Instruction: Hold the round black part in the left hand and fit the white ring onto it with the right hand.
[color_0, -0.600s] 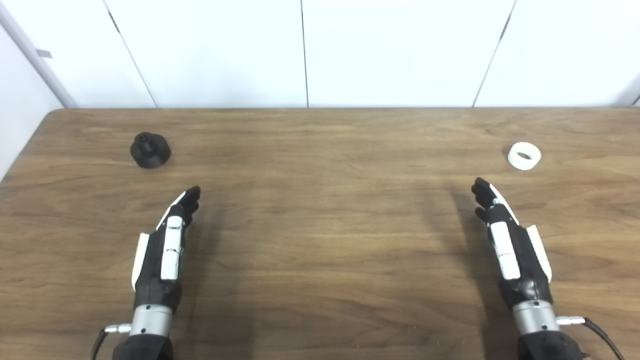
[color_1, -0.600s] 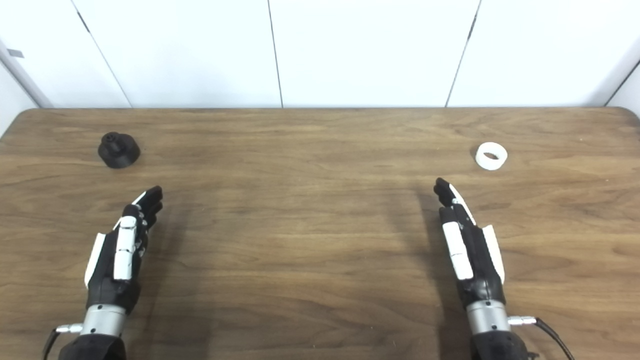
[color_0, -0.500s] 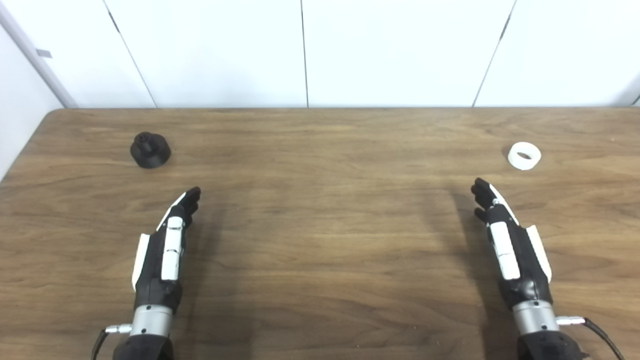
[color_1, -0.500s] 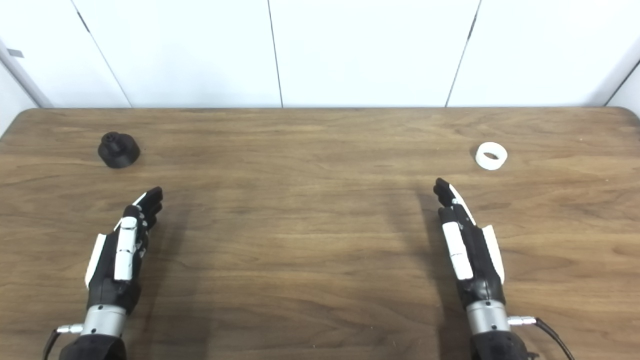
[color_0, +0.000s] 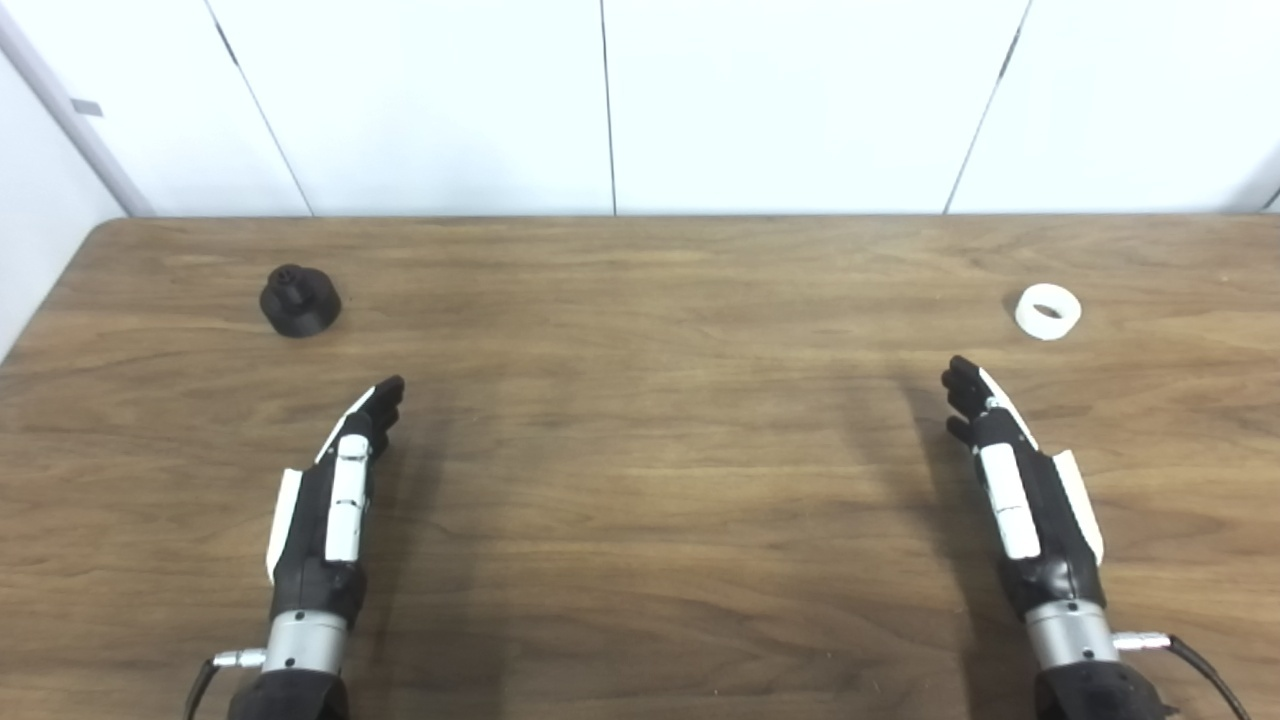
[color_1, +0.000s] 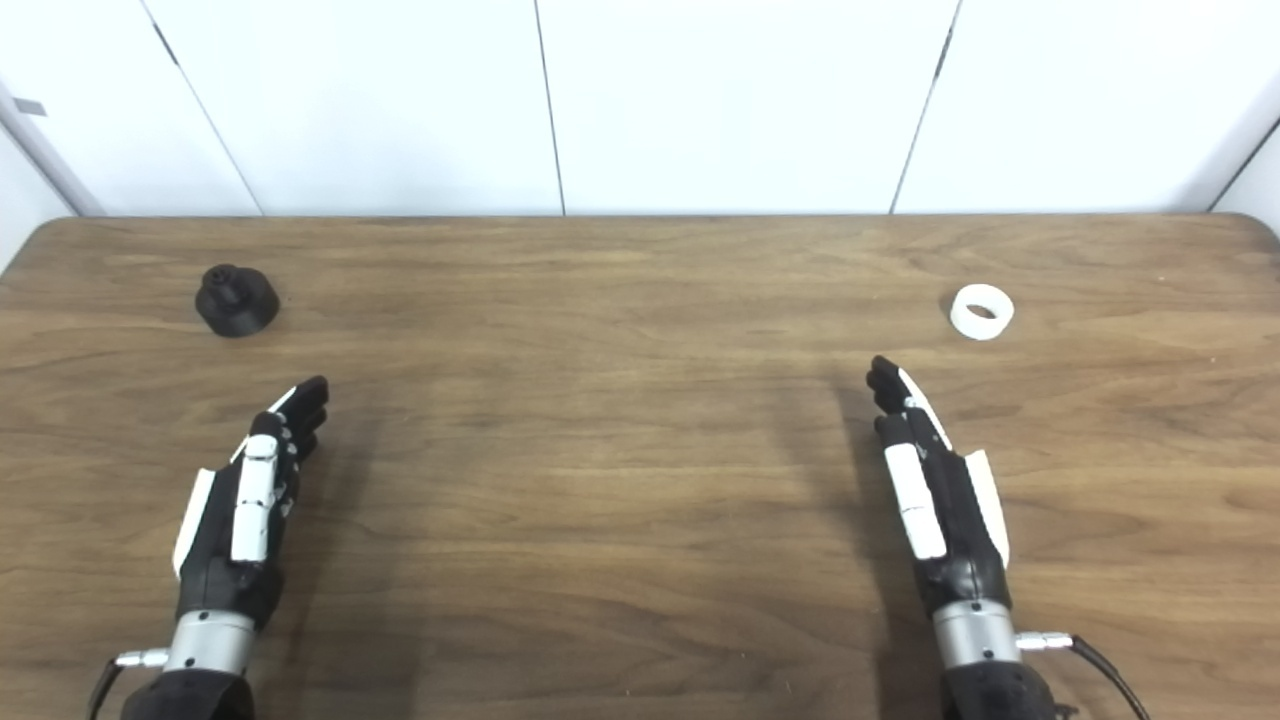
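Note:
The round black part (color_0: 300, 300) stands on the wooden table (color_0: 640, 450) at the far left, a small stub on its top. The white ring (color_0: 1048, 311) lies flat at the far right. My left hand (color_0: 335, 495) hovers over the near left of the table, fingers stretched out and holding nothing, well short of the black part and a little to its right. My right hand (color_0: 1020, 490) mirrors it at the near right, open and empty, with its fingertips below and left of the ring.
White wall panels (color_0: 610, 100) run behind the table's far edge. The table's left edge (color_0: 40, 300) slants well to the left of the black part.
The left hand has shifted very slightly to the right and nearer. The right hand, the black part and the ring have not moved.

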